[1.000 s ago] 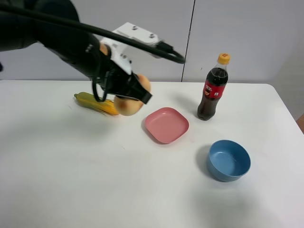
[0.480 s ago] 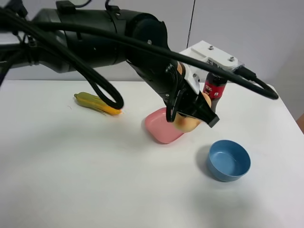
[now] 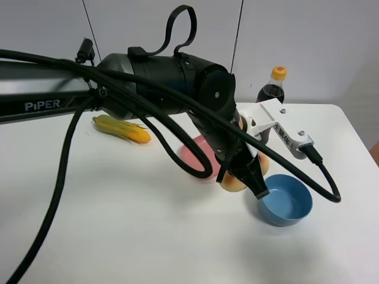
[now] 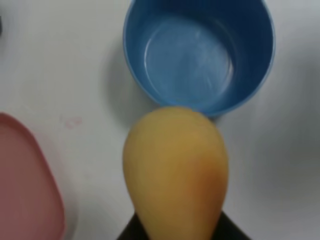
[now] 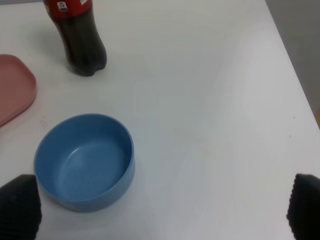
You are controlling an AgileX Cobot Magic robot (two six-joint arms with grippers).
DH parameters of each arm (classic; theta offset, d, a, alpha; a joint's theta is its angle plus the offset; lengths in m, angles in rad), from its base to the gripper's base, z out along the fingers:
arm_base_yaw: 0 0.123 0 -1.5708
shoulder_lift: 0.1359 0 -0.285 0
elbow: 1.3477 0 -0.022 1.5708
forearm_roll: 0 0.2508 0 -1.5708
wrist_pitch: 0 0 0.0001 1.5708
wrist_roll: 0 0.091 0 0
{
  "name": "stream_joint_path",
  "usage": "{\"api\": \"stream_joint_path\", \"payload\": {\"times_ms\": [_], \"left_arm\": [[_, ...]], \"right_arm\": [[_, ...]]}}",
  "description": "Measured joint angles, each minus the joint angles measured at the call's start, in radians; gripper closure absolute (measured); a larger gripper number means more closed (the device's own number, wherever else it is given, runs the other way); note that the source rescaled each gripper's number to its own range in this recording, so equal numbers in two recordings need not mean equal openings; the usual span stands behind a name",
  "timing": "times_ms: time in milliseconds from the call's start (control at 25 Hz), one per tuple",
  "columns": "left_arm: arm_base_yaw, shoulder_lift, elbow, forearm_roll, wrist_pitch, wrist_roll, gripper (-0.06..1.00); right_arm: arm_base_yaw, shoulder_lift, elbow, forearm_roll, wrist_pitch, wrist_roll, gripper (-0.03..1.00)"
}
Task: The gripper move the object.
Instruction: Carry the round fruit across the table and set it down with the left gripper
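Two black fingers of the left gripper [image 3: 244, 177] are clamped on the object [image 3: 231, 183], a tan-yellow lump gripped on both sides and held above the white table [image 3: 118, 225]. We see it between the pink plate [image 3: 190, 158] and the blue bowl [image 3: 278, 216], with its rounded end just at the bowl's near rim. We find the right gripper [image 5: 160, 210] spread wide apart, holding nothing.

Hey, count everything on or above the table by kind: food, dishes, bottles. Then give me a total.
Food: 2, corn cob and potato-like object
Dishes: 2, pink plate and blue bowl
Bottles: 1, cola bottle
Total: 5
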Motion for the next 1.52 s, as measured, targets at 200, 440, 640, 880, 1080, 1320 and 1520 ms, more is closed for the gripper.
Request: {"api": "stream_joint_path", "payload": {"times_ms": [200, 440, 640, 880, 1080, 1320, 1520], "left_arm": [[0.000, 0.017, 0.000, -0.032, -0.164, 0.017, 0.94], [0.000, 0.029, 0.000, -0.036, -0.412, 0.020, 0.94], [0.000, 0.051, 0.000, -0.037, -0.599, 0.020, 0.94], [-0.007, 0.085, 0.000, -0.037, -0.732, 0.020, 0.94], [-0.011, 0.142, 0.000, -0.033, -0.772, 0.020, 0.94], [-0.016, 0.231, -0.077, 0.030, -0.782, 0.020, 0.94], [-0.016, 0.286, -0.112, 0.036, -0.777, 0.020, 0.94]], "right_arm": [[0.000, 0.000, 0.000, 0.000, 0.000, 0.000, -0.03], [0.000, 0.000, 0.000, 0.000, 0.000, 0.000, -0.03], [0.000, 0.000, 0.000, 0.000, 0.000, 0.000, -0.03], [0.000, 0.000, 0.000, 0.000, 0.000, 0.000, -0.03], [0.000, 0.000, 0.000, 0.000, 0.000, 0.000, -0.03], [0.000, 0.000, 0.000, 0.000, 0.000, 0.000, -0.03], [0.000, 0.000, 0.000, 0.000, 0.000, 0.000, -0.03]]}}
